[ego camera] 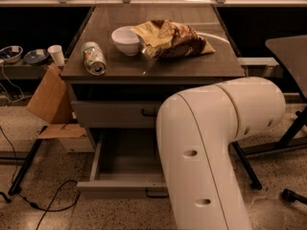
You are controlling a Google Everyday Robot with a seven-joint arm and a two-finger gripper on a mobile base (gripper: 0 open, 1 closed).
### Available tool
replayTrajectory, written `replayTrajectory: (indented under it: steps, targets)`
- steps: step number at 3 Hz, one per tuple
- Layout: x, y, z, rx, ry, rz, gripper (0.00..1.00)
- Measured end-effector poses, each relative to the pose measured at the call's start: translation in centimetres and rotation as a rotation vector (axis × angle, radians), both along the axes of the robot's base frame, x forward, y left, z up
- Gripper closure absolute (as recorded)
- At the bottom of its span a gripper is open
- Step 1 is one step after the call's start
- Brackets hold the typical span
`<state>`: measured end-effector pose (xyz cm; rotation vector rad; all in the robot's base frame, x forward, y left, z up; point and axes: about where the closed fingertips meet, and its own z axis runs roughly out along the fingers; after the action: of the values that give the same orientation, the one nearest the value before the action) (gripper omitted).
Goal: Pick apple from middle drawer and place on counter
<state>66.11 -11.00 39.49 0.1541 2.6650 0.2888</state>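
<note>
The middle drawer (123,163) is pulled open at the bottom of the cabinet, and the part of its inside that shows is bare grey metal. My white arm (211,143) fills the lower right and covers the drawer's right half. My gripper is hidden behind the arm, somewhere down at the drawer. The apple is hidden. The counter (192,66) is the dark wood-grain top above.
On the counter are a white bowl (125,40), a crumpled chip bag (172,38) and a can (93,58) lying on its side. The upper drawer front (112,114) is shut. A cardboard box (48,99) leans at the left, and another table (288,51) stands at the right.
</note>
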Motion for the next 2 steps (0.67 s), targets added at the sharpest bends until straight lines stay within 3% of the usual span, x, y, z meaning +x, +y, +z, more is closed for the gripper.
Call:
replayTrajectory:
  steps: [2]
  targets:
    - [-4.5,-2.5,3.7,-0.004,-0.012,-0.020,1.00]
